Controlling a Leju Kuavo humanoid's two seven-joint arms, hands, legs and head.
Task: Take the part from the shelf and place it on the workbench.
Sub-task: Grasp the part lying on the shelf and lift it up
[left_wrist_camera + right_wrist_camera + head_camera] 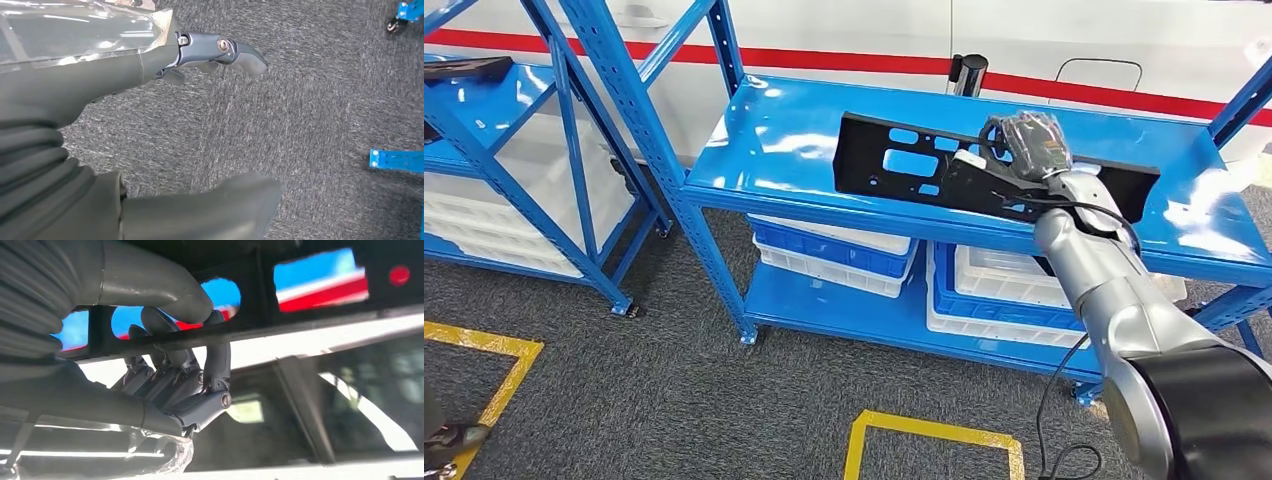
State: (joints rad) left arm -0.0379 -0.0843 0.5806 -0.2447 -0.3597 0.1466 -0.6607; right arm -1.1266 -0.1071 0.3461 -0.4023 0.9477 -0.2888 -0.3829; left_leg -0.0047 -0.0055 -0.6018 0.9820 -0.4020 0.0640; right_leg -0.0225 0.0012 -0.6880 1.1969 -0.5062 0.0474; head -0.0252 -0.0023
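A long black bracket with cut-out holes [904, 160] stands on edge above the top of the blue shelf [774, 150]. My right hand [1022, 145] grips it near its middle. In the right wrist view the fingers [175, 377] curl around the bracket's edge [310, 277] and the thumb [150, 282] presses its face. My left hand [210, 55] hangs over grey carpet with its fingers apart and nothing in it.
Blue and white bins [844, 255] fill the lower tier of the shelf. A second blue rack [514, 150] stands to the left. Yellow floor markings [934, 435] lie on the grey carpet. A white vehicle with a red stripe [844, 60] stands behind.
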